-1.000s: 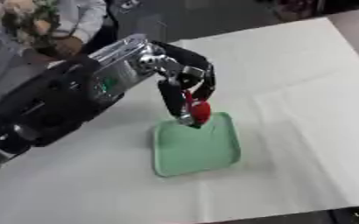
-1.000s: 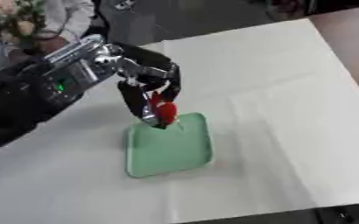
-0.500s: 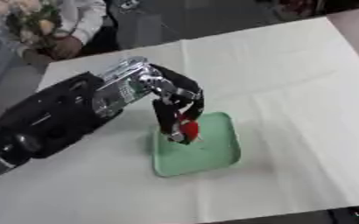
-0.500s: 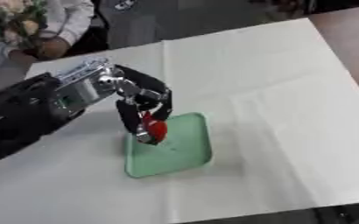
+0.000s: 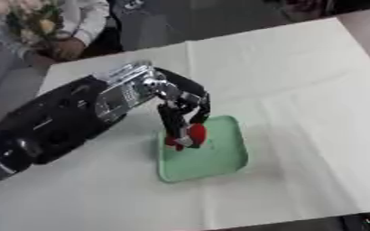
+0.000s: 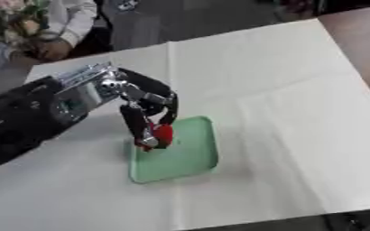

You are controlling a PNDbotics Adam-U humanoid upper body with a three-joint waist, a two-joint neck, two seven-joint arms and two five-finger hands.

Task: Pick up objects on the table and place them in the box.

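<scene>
A pale green shallow box (image 5: 212,158) lies on the white table cloth near the middle of the table. My left hand (image 5: 182,110) reaches in from the left and hangs over the box's left part, fingers pointing down. Its fingers are curled round a small red object (image 5: 194,134), held just above the box floor. My right hand shows in neither view.
The white cloth (image 5: 298,90) covers the table, with wide bare cloth to the right of the box and behind it. The table's near edge (image 6: 298,216) runs along the bottom. A person sits beyond the far left corner.
My left hand has lowered, carrying the red object down over the box's left part.
</scene>
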